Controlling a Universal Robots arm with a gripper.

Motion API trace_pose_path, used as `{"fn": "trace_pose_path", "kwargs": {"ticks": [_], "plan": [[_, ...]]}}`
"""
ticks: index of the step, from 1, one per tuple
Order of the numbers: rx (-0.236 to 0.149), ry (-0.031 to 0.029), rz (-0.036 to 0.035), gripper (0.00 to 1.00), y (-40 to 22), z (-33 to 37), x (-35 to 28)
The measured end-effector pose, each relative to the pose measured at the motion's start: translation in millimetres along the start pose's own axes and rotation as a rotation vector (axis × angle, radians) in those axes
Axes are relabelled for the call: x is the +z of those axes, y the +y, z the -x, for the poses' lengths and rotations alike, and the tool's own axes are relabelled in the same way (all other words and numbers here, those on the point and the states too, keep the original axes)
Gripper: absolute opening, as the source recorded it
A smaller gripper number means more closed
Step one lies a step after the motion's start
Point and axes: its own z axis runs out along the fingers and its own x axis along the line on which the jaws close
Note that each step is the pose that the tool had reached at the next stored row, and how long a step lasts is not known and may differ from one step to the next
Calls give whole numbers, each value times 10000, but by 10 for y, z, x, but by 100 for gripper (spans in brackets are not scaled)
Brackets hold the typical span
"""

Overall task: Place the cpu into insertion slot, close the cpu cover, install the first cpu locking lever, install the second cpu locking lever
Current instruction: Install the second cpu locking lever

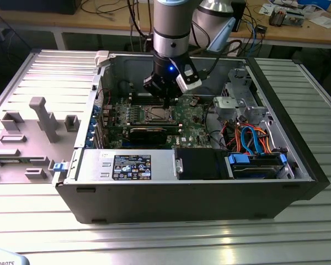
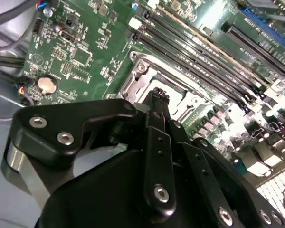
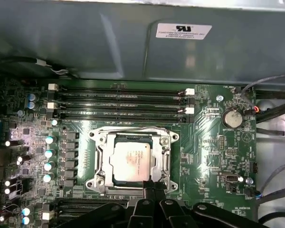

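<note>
Gripper (image 2: 157,95): 1 unit, black, 2 fingers drawn together to a narrow tip with no gap visible between them in the second wrist view; nothing seen held, though whether the tip presses on any part cannot be told. Position: low inside the open computer case (image 1: 298,160), tip just over the near edge of the socket in both wrist views. Cpu (image 3: 131,162): 1, silver-grey top, lying flat and square within the insertion slot (image 3: 96,183). Cpu cover (image 3: 166,159): silvery frame lying down around the chip, its window showing the metal top; appears closed. Locking levers: thin wire along the frame edges, latched or free cannot be told. Adjacent items: long memory slots (image 3: 118,97) on both sides of the socket; 1 coin battery (image 3: 233,117) well apart. Risks, as judgement: a tip set slightly off a lever could slip onto the chip top or the board (image 3: 206,156) and scratch it; uneven pressure on the frame could tilt the cover and load the socket pins underneath.
</note>
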Motion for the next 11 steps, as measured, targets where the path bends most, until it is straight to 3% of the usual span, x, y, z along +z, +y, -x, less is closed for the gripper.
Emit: {"fn": "trace_pose_path", "kwargs": {"ticks": [1, 3, 6, 11], "plan": [[0, -1, 39, 11, -18, -23, 4], [3, 41, 41, 11, -58, -32, 2], [5, 57, 44, 11, -149, -40, -2], [4, 58, 43, 11, -155, -41, -2]]}}
